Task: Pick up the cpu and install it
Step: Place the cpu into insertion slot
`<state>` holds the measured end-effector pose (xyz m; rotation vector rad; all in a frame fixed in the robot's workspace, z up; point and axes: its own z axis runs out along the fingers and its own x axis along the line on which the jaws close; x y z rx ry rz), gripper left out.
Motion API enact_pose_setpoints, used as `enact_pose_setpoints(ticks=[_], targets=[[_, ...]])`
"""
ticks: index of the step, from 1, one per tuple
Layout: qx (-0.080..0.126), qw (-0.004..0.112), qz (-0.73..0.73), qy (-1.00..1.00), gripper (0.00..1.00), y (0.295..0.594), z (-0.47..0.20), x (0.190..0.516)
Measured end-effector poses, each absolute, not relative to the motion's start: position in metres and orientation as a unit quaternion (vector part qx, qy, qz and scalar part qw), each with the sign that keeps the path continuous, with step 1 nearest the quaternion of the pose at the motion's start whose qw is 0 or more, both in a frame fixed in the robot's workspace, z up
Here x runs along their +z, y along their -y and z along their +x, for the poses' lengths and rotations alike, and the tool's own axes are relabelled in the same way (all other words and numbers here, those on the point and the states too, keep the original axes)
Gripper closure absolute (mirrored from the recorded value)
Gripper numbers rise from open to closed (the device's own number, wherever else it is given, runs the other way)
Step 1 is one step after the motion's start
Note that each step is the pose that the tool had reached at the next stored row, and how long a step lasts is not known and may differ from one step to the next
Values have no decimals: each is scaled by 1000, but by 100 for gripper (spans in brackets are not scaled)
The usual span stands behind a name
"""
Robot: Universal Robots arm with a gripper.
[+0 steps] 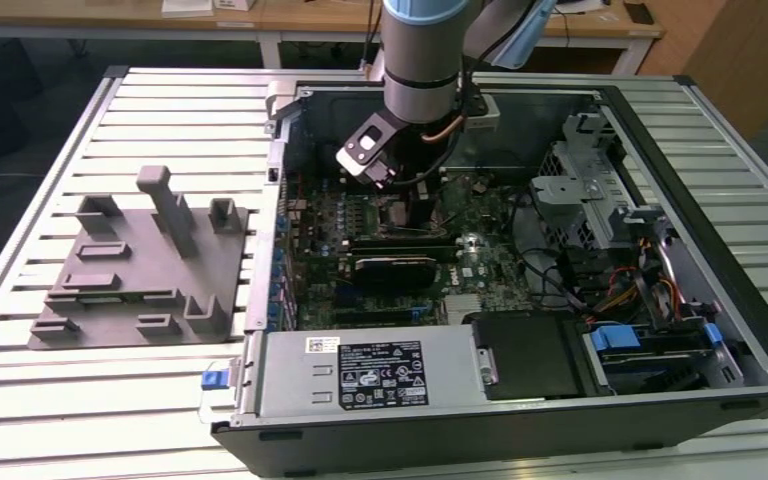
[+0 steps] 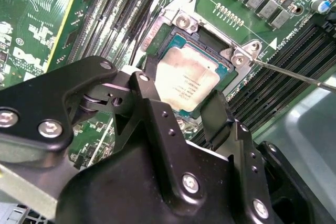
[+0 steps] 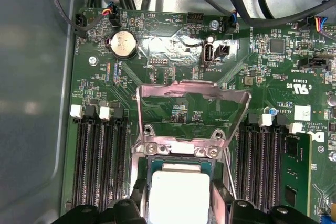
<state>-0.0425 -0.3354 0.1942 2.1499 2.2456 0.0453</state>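
The cpu (image 2: pixel 186 82), a flat square chip with a pale silver top, lies level in the metal-framed socket (image 2: pixel 184 22) on the green motherboard. In the first wrist view the cpu (image 3: pixel 178 192) sits just below the raised load plate (image 3: pixel 191 111). My gripper (image 2: pixel 181 93) straddles it, with one black finger (image 2: pixel 149 85) at one edge and the other finger (image 2: pixel 215 111) at the opposite edge. It is still part open around the chip. In the exterior view the arm (image 1: pixel 418 60) reaches down into the open computer case (image 1: pixel 704 330).
Memory slots (image 3: pixel 100 161) flank the socket on both sides, and a thin socket lever (image 2: pixel 294 72) sticks out beside it. Cables (image 3: pixel 252 3) run along the board's edge. A grey fixture (image 1: pixel 144 270) lies on the slatted table at the exterior view's left.
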Motion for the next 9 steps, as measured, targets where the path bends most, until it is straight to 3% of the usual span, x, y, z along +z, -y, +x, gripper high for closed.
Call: enact_pose_setpoints(ticks=[9], targets=[[15, 16, 691, -722, 40, 335, -42, 205]])
